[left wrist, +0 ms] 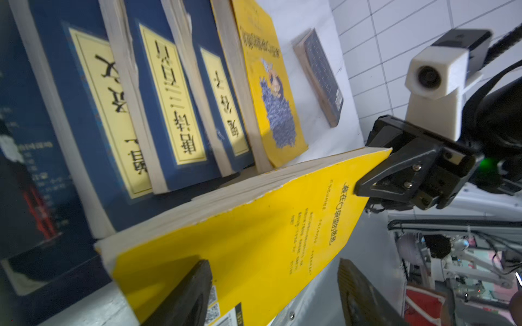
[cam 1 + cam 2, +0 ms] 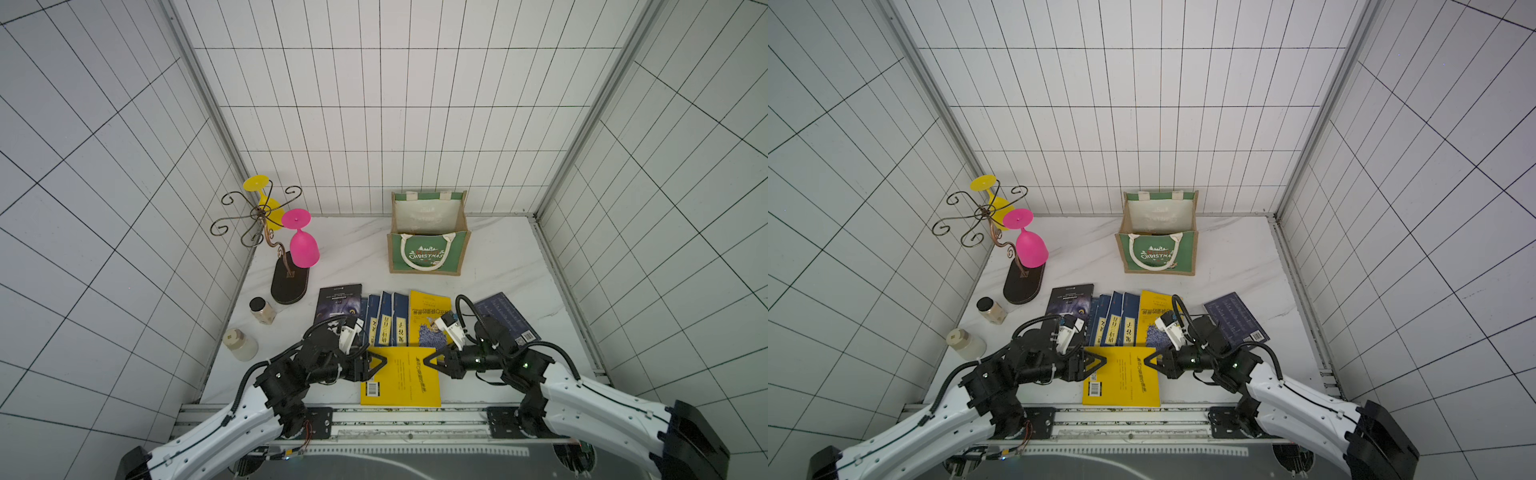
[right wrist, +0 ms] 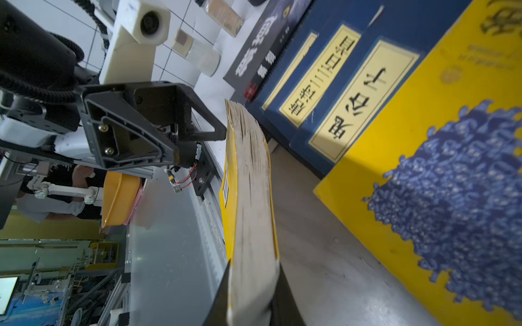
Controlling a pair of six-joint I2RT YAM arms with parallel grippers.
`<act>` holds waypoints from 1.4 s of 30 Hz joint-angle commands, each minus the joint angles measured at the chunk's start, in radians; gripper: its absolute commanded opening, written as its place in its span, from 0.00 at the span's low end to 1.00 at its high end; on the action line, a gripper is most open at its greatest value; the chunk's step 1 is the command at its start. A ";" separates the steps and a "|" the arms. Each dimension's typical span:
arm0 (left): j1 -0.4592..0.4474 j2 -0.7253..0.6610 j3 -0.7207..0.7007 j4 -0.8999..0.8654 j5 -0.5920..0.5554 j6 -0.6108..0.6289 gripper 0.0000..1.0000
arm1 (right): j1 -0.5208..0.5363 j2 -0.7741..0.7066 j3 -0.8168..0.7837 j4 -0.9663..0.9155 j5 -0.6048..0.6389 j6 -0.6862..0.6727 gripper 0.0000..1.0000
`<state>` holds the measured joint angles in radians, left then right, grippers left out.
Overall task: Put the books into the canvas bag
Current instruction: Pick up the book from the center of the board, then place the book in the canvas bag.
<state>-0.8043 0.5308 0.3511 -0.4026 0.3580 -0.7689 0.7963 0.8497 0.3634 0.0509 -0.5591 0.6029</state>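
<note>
A bright yellow book [image 2: 401, 378] [image 2: 1121, 378] is held up above the table's front, between the two grippers. My right gripper [image 2: 430, 359] [image 3: 254, 299] is shut on the page edge of this yellow book [image 3: 248, 197]. My left gripper [image 2: 376, 361] [image 1: 271, 299] is open at the book's other side, one finger over the yellow cover [image 1: 254, 240]. Behind stands a row of books: a black one [image 2: 338, 301], navy ones [image 2: 386, 320], a second yellow one [image 2: 430, 316] and a navy one [image 2: 507, 316]. The canvas bag [image 2: 428, 245] [image 2: 1158, 245] stands open at the back.
A metal glass rack [image 2: 286, 282] with a pink glass [image 2: 303, 245] and a yellow glass [image 2: 268, 208] stands at the back left. Two jars [image 2: 262, 309] [image 2: 241, 344] lie along the left wall. A metal rail [image 2: 395, 415] runs along the table's front edge.
</note>
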 commanded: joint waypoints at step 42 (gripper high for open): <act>0.448 0.272 0.337 0.306 0.608 0.236 0.00 | -0.359 0.149 0.371 0.391 -0.555 0.111 0.24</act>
<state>-0.3447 0.7811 0.6838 -0.1852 0.9283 -0.4980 0.4297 1.0233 0.7822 0.2104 -1.0790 0.6315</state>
